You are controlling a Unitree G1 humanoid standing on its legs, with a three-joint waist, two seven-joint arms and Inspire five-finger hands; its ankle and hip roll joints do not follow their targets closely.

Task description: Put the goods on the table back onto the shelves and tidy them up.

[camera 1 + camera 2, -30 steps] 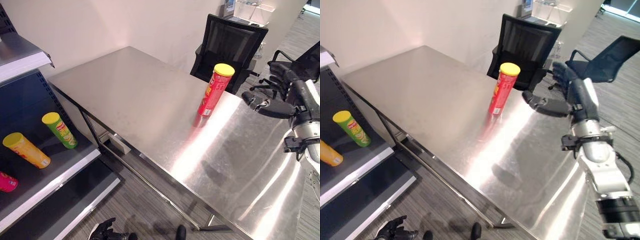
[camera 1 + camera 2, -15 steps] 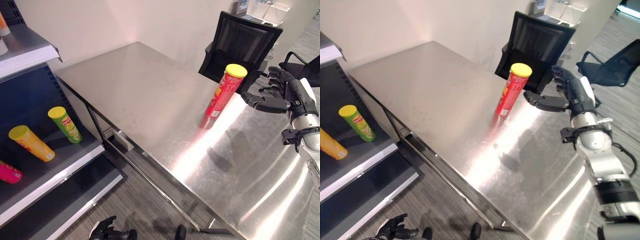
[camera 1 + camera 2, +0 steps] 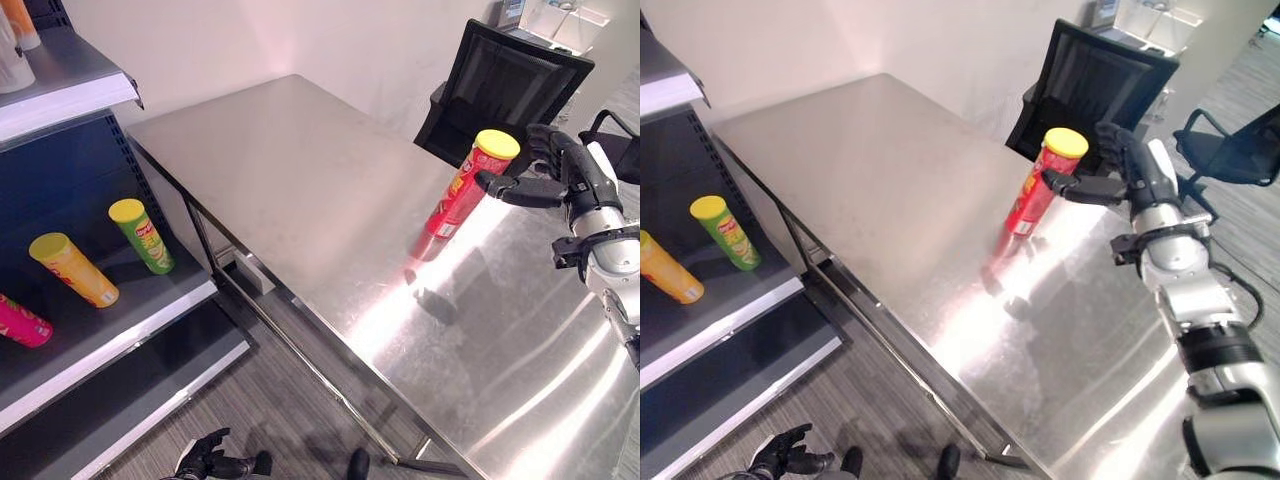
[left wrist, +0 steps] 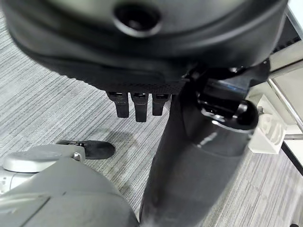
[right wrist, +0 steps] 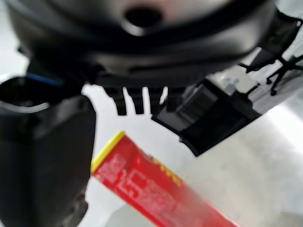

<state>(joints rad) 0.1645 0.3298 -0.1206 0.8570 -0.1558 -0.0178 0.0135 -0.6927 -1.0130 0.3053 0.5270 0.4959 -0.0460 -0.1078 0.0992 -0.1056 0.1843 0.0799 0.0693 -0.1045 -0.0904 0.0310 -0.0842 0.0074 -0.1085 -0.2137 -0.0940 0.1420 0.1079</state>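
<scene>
One red can with a yellow lid (image 3: 460,192) stands upright on the steel table (image 3: 300,190), toward its far side, and it looks to be the last of the goods left there. The right robot hand (image 3: 548,172) is up at the can's lid end, fingers spread and the thumb reaching across toward the lid; from here I can't quite say whether the thumb touches the can or is just beside it, but nothing is gripped yet. In the right wrist view the can (image 5: 156,184) lies just past the open fingers.

Over on the shelf (image 3: 120,320), three cans are standing upright: a green one (image 3: 142,236), an orange-yellow one (image 3: 72,269) and a pink one (image 3: 20,322) at the edge of the view. They stand in a neat row, so the shelf looks tidy. The left robot hand (image 3: 205,462) hangs low near the floor, fingers loosely curled, holding nothing.

So by my reckoning the red can remains to be grasped, carried and shelved.
</scene>
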